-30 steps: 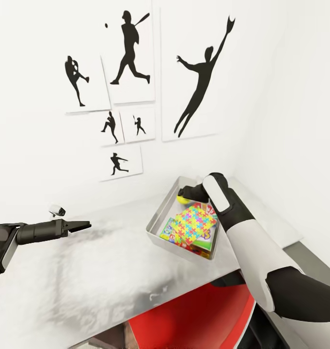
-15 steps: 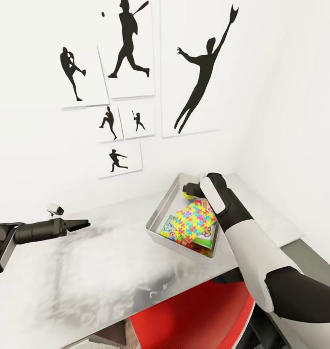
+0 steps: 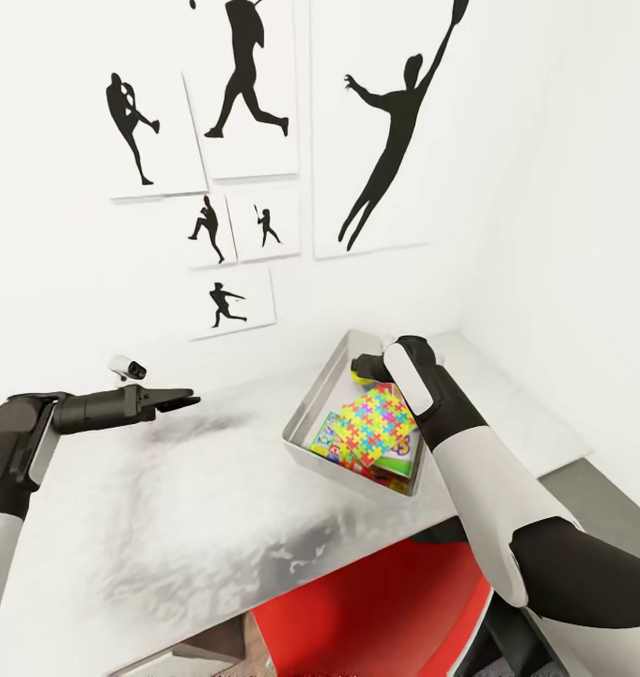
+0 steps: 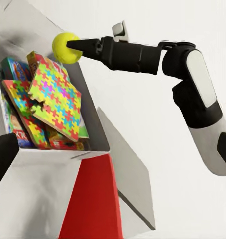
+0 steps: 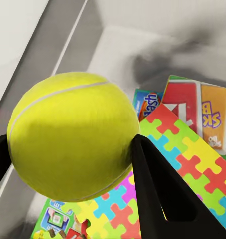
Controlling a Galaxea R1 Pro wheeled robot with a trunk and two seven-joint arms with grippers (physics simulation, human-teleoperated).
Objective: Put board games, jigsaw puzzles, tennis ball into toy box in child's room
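The toy box [image 3: 304, 418] sits on the table [image 3: 169, 527] near the wall corner. A bright jigsaw puzzle [image 3: 378, 423] lies on top inside it, over another puzzle [image 4: 22, 107] and board games: a blue one [image 4: 12, 68] and a red one [image 5: 200, 112]. My right gripper [image 3: 359, 364] is shut on the yellow tennis ball [image 5: 73, 134], which hangs just above the box's far end, above the games. One of its fingers [image 5: 163, 194] presses the ball's side. My left gripper [image 3: 186, 401] hovers open over the bare tabletop, well left of the box, holding nothing.
A red chair seat [image 3: 376, 602] pokes out under the table's front edge below the box. Baseball-player silhouette pictures [image 3: 385, 141] hang on the white wall behind. A lower grey cabinet top [image 3: 601, 489] adjoins at the right.
The whole view has shifted, so the wall pictures sit higher. My left arm has risen and reached further right over the table. The right gripper still holds the ball over the box.
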